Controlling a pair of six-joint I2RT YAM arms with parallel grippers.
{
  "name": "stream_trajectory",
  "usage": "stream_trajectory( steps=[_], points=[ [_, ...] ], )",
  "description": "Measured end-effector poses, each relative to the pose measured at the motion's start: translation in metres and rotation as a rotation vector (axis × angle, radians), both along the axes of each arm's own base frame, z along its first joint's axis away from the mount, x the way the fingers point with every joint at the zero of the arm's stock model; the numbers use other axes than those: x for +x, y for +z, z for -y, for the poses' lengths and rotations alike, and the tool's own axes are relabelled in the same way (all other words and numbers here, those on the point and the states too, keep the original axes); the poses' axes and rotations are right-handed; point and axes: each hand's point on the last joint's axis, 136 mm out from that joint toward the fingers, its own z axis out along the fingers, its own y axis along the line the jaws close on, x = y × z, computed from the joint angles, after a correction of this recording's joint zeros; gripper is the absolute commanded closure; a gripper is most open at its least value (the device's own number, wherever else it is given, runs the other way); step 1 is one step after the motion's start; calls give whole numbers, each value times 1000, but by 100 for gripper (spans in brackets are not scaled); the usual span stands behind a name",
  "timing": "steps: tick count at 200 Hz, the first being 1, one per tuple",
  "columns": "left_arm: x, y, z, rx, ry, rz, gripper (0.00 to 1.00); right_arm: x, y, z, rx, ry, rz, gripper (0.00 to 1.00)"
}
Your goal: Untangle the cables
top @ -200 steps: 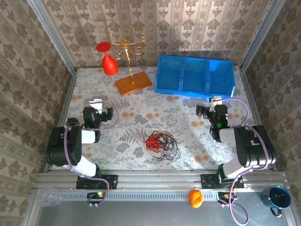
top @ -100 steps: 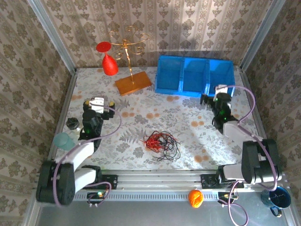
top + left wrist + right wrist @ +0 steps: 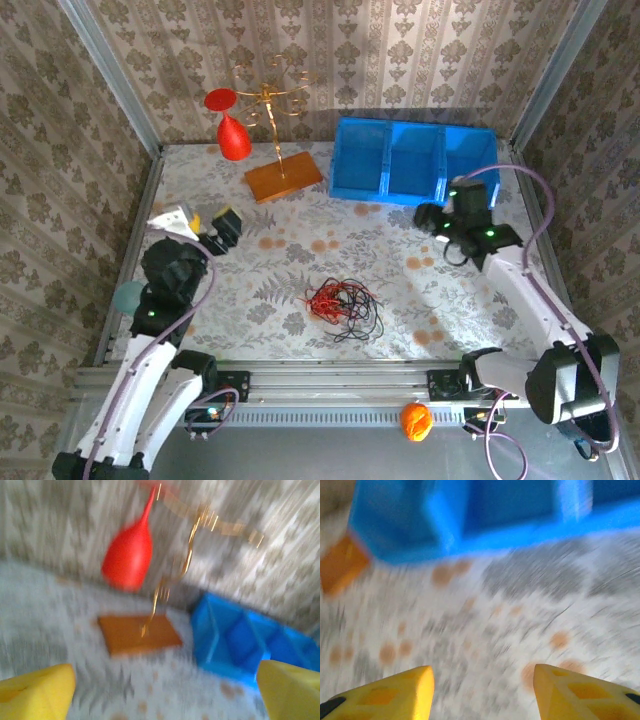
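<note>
Overhead: cables [image 3: 340, 303] lie tangled near the middle of the table [image 3: 250, 290], well apart from the left gripper [image 3: 200, 225] and the right gripper [image 3: 432, 220]. Left wrist, blurred — jaws wide, holding nothing. Right wrist — jaws parted, holding nothing.

Left pincer [image 3: 165, 680] and right pincer [image 3: 482, 680] had yellow fingers [image 3: 395, 692]; behind them lilac hoses [image 3: 546, 208] followed white, black-jointed arms [image 3: 530, 295].

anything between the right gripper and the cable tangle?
No. In the top view, only bare floral tabletop lies between the right gripper and the cables.
</note>
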Motion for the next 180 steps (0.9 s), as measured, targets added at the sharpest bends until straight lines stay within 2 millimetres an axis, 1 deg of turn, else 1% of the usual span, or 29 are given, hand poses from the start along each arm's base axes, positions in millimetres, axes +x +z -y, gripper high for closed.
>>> stream_trajectory(
  steps=[1, 2, 3, 11, 24, 33, 35, 37, 51, 60, 72, 84, 99, 103, 110, 112, 113, 128, 134, 156, 167, 180],
  points=[
    [0, -8, 2, -11, -7, -27, 20, -2, -1, -4, 0, 14, -5, 43],
    [0, -8, 2, -11, -7, -27, 21, -3, -2, -8, 0, 25, -8, 43],
    [0, -15, 5, -16, -18, -52, 22, -4, -2, -11, -1, 34, -12, 44],
    [-1, -46, 19, -12, -69, -163, 23, -19, -8, -38, -6, 126, -38, 48],
    [-8, -82, 50, 16, -171, -305, 22, -44, -15, -78, 2, 275, -57, 49],
    [-20, -105, 74, 57, -251, -399, 22, -63, -24, -98, 3, 360, -76, 48],
    [-21, -106, 75, 61, -257, -405, 22, -66, -26, -101, 4, 375, -83, 48],
    [-26, -112, 83, 76, -284, -427, 21, -73, -30, -106, 4, 401, -93, 47],
    [-44, -127, 111, 132, -379, -494, 21, -101, -51, -122, -10, 496, -146, 43],
    [-50, -132, 122, 152, -417, -513, 21, -116, -64, -127, -20, 541, -182, 40],
    [-54, -139, 134, 170, -449, -537, 21, -130, -78, -130, -34, 576, -226, 37],
    [-56, -148, 142, 183, -468, -563, 24, -135, -91, -133, -52, 592, -260, 38],
    [-59, -158, 152, 206, -496, -599, 27, -136, -105, -137, -66, 599, -290, 42],
    [-60, -161, 155, 211, -505, -608, 28, -136, -109, -138, -69, 598, -299, 45],
    [-62, -163, 161, 221, -520, -619, 28, -136, -114, -140, -73, 604, -310, 56],
    [-62, -164, 163, 223, -524, -621, 28, -136, -115, -141, -71, 601, -313, 57],
    [-63, -164, 164, 224, -527, -622, 28, -136, -116, -141, -68, 597, -316, 60],
    [-66, -165, 172, 237, -550, -629, 29, -133, -124, -148, -67, 599, -320, 83],
    [-67, -165, 174, 239, -557, -629, 29, -132, -126, -149, -68, 597, -323, 90],
    [-68, -164, 172, 246, -552, -625, 28, -124, -134, -150, -92, 579, -314, 100],
    [-67, -159, 169, 245, -542, -612, 28, -118, -133, -149, -109, 566, -290, 100],
    [-66, -147, 166, 235, -534, -576, 27, -106, -124, -150, -135, 553, -242, 100]
  ],
)
